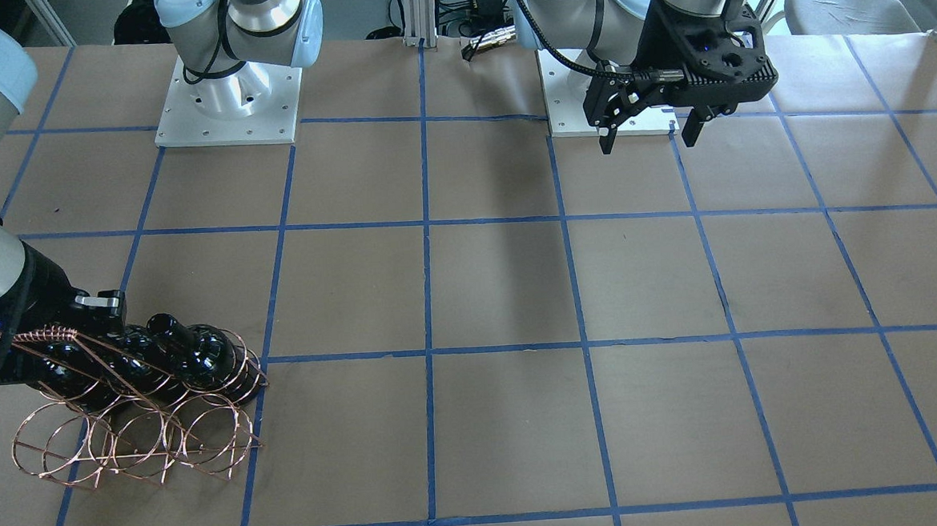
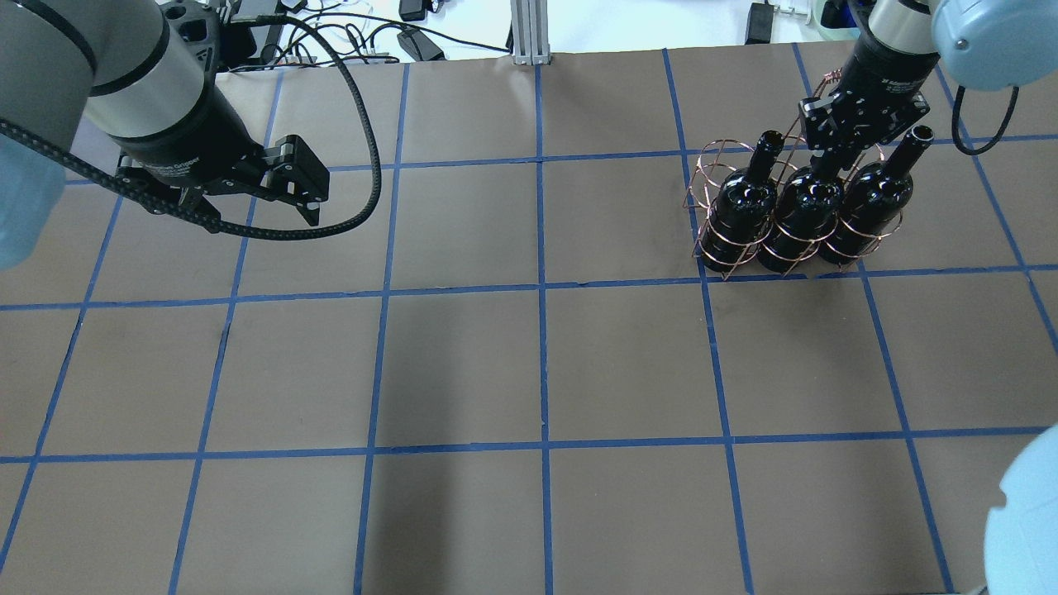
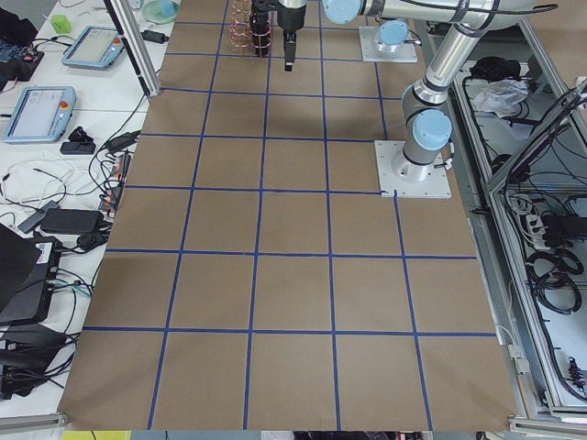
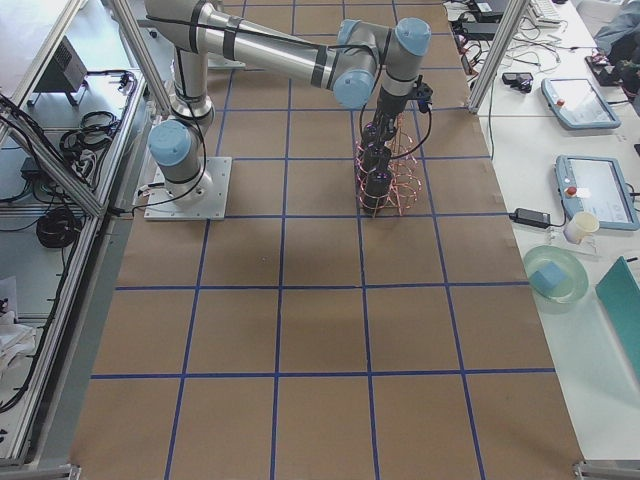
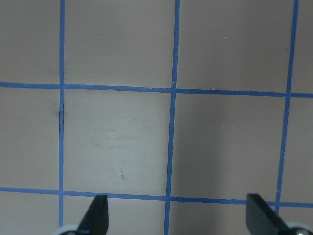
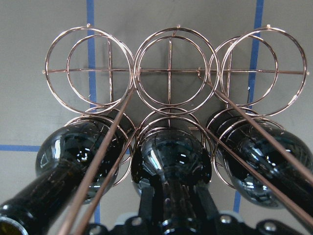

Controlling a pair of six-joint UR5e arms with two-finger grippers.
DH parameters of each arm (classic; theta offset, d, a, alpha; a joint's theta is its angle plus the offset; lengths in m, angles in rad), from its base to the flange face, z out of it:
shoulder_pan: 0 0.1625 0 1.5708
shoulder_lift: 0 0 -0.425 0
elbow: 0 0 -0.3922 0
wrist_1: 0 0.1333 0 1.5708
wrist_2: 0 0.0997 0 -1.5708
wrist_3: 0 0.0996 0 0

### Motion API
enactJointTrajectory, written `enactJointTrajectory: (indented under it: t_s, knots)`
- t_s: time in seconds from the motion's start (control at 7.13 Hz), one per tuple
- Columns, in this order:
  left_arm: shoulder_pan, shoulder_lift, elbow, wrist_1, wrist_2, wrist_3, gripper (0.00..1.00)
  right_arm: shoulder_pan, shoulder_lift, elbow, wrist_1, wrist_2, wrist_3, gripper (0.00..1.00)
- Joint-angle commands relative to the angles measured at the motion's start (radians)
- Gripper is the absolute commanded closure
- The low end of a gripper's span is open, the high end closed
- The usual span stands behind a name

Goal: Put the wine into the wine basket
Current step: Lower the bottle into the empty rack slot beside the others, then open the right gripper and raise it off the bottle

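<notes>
The copper wire wine basket (image 2: 712, 169) stands at the table's far right, and it also shows in the front view (image 1: 129, 441). Three glossy black wine bottles (image 2: 742, 207) fill its near row of rings, necks tilted up. My right gripper (image 2: 829, 159) is shut on the neck of the middle bottle (image 6: 171, 156). The outer bottles (image 6: 73, 156) (image 6: 266, 161) sit on either side in their rings. The far row of rings (image 6: 168, 68) holds nothing. My left gripper (image 2: 299, 187) is open and empty, hanging above the table's left side; its fingertips (image 5: 98, 215) show over bare table.
The table (image 2: 537, 372) is brown with a blue tape grid. The two arm bases (image 1: 227, 99) stand at the robot's edge. Cables and an aluminium post (image 2: 529, 33) lie past the far edge. The basket's woven handle (image 1: 43, 335) rises beside my right wrist.
</notes>
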Motion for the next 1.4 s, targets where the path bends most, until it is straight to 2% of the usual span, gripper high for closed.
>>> enactJointTrajectory:
  t_s: [0.0,0.14,0.42,0.56,0.7,0.84,0.98,1.26]
  knots:
    - [0.000,0.001,-0.002,-0.001,0.000,0.000,0.00,0.000,-0.013,-0.013,0.001,-0.013,0.011,0.00]
    - [0.000,0.001,-0.002,-0.001,0.000,0.000,0.00,0.001,-0.053,-0.022,0.010,-0.004,0.011,0.00]
    - [0.000,0.001,-0.005,-0.001,0.001,0.000,0.00,0.013,-0.164,-0.077,0.144,0.020,0.023,0.00]
    - [0.000,0.001,-0.005,-0.001,0.001,0.000,0.00,0.056,-0.212,-0.088,0.186,0.017,0.078,0.00]
    - [0.000,0.003,-0.005,0.000,0.007,0.000,0.00,0.154,-0.240,-0.088,0.188,0.007,0.183,0.00]
    - [0.000,0.003,-0.005,-0.001,0.009,0.002,0.00,0.235,-0.243,-0.088,0.191,0.004,0.313,0.00]
    - [0.000,0.001,-0.005,0.003,0.006,0.000,0.00,0.269,-0.245,-0.085,0.193,0.003,0.351,0.00]
    - [0.002,0.001,-0.005,0.002,0.009,0.000,0.00,0.270,-0.230,-0.073,0.183,0.002,0.354,0.00]
